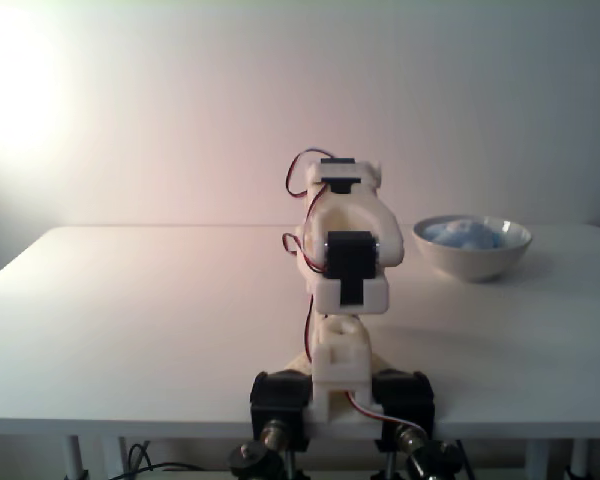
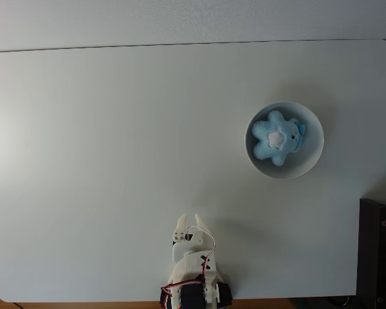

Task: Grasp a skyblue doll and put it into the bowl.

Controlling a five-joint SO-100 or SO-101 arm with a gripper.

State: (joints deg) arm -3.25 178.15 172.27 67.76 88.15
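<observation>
The skyblue doll (image 2: 275,138), a star-shaped plush with a pale pink patch in its middle, lies inside the white bowl (image 2: 312,164) on the right half of the table. From the front fixed view the doll (image 1: 463,234) peeks over the bowl's (image 1: 472,262) rim. My gripper (image 2: 189,219) sits far from the bowl, near the table's front edge, on the folded arm. Its two white fingertips stand slightly apart with nothing between them.
The white arm (image 1: 345,260) is folded over its base, which is clamped (image 1: 280,400) to the table's front edge. A black object (image 2: 378,251) stands off the table's right side. The white tabletop (image 2: 116,161) spreads wide to the left of the bowl.
</observation>
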